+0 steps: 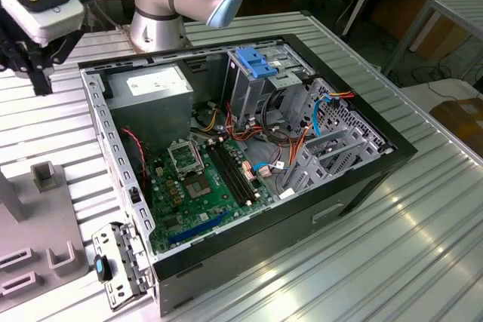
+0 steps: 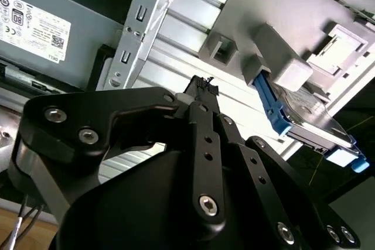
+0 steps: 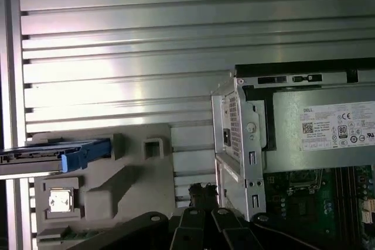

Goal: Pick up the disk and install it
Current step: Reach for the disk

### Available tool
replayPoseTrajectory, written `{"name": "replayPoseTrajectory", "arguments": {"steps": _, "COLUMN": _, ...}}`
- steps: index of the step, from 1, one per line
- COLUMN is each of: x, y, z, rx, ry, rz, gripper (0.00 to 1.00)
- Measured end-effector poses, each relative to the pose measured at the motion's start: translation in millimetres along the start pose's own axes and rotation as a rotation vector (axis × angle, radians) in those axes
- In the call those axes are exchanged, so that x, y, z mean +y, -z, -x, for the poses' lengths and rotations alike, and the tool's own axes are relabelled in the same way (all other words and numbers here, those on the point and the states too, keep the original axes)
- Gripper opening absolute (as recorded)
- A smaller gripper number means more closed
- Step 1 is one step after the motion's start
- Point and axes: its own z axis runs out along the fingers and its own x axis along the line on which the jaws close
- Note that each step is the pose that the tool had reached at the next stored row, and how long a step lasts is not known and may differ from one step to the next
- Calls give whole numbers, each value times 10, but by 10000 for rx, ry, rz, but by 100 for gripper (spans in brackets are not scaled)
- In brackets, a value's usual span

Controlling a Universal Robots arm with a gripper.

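The gripper [image 2: 201, 86] hangs above the slatted table [image 1: 392, 262] at the exterior view's far left, just outside the power-supply corner of the open computer case [image 1: 362, 179]. Its fingers are drawn together at the tips and clamp nothing. The disk [image 2: 313, 122] is well apart from the gripper. It stands on edge in a grey holder [image 3: 117, 185] that lies on the table to the exterior view's left of the case, and it has not been picked up. In both wrist views the disk presents as a thin grey metal slab with blue rails [image 3: 85, 155] along its sides. Handling judgement: the metal body is rigid and fairly dense for its size, the bare faces are smooth and likely to slip, and the mechanism inside is sensitive to shock, so knocks and drops are to be avoided. The plastic rails are the weaker part and may flex. The firmest hold is across the two flat faces near the exposed upper edge, clear of the holder's blocks. No label on the disk can be made out from these angles. The power-supply box [image 1: 151, 84] inside the case carries a white label [image 3: 334, 127] with dense black print, approval marks and a square code. The board beside it shows only fine white marking.
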Motion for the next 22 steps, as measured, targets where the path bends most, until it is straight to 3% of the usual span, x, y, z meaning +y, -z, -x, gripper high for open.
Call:
{"name": "replayPoseTrajectory", "arguments": {"steps": 3, "x": 11, "y": 5, "z": -273, "rx": 17, "ry": 0, "rz": 3, "gripper": 11}}
{"name": "replayPoseTrajectory", "arguments": {"steps": 5, "x": 22, "y": 6, "z": -349, "rx": 26, "ry": 2, "rz": 3, "gripper": 11}}
{"name": "replayPoseTrajectory", "arguments": {"steps": 7, "x": 49, "y": 7, "z": -481, "rx": 44, "ry": -2, "rz": 1, "gripper": 11}}
{"name": "replayPoseTrajectory", "arguments": {"steps": 10, "x": 39, "y": 13, "z": -734, "rx": 54, "ry": -2, "rz": 9, "gripper": 11}}
{"name": "replayPoseTrajectory", "arguments": {"steps": 13, "x": 29, "y": 17, "z": -870, "rx": 58, "ry": 18, "rz": 9, "gripper": 11}}
{"name": "replayPoseTrajectory", "arguments": {"steps": 18, "x": 22, "y": 19, "z": -964, "rx": 73, "ry": 241, "rz": 14, "gripper": 11}}
{"name": "replayPoseTrajectory", "arguments": {"steps": 21, "x": 14, "y": 26, "z": -1246, "rx": 76, "ry": 286, "rz": 14, "gripper": 11}}
{"name": "replayPoseTrajectory", "arguments": {"steps": 22, "x": 16, "y": 26, "z": -1296, "rx": 75, "ry": 288, "rz": 15, "gripper": 11}}
